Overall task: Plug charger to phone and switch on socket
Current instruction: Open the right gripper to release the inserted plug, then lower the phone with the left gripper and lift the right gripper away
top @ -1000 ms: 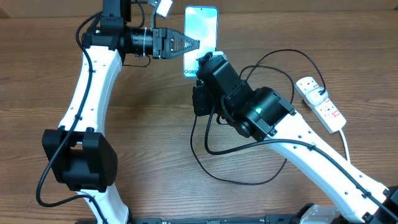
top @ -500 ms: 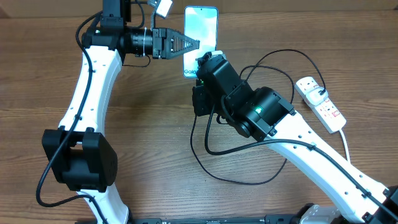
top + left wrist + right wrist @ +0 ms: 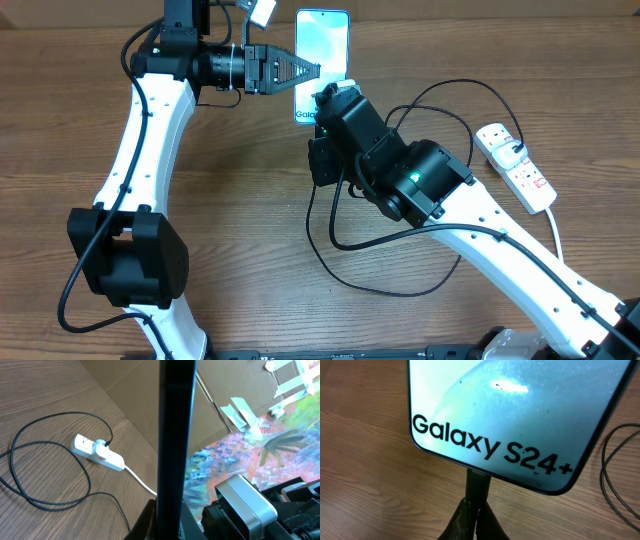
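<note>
Overhead and both wrist views, as I saw them from the remote station. The left gripper [image 3: 308, 71] was clamped on the long edge of the phone [image 3: 322, 40], which lay screen-up at the far middle of the table [image 3: 60, 150]; I could not tell whether it rested on the wood. The right gripper [image 3: 476, 512] was closed on the small black connector tip [image 3: 477, 485] of the charger [image 3: 452, 83], and the tip met the phone's lower edge just below the "Galaxy S24+" lettering. The cable trailed in loose loops beneath the right arm. The socket [image 3: 517, 166] lay well apart at the right edge, with a plug seated in it.
</note>
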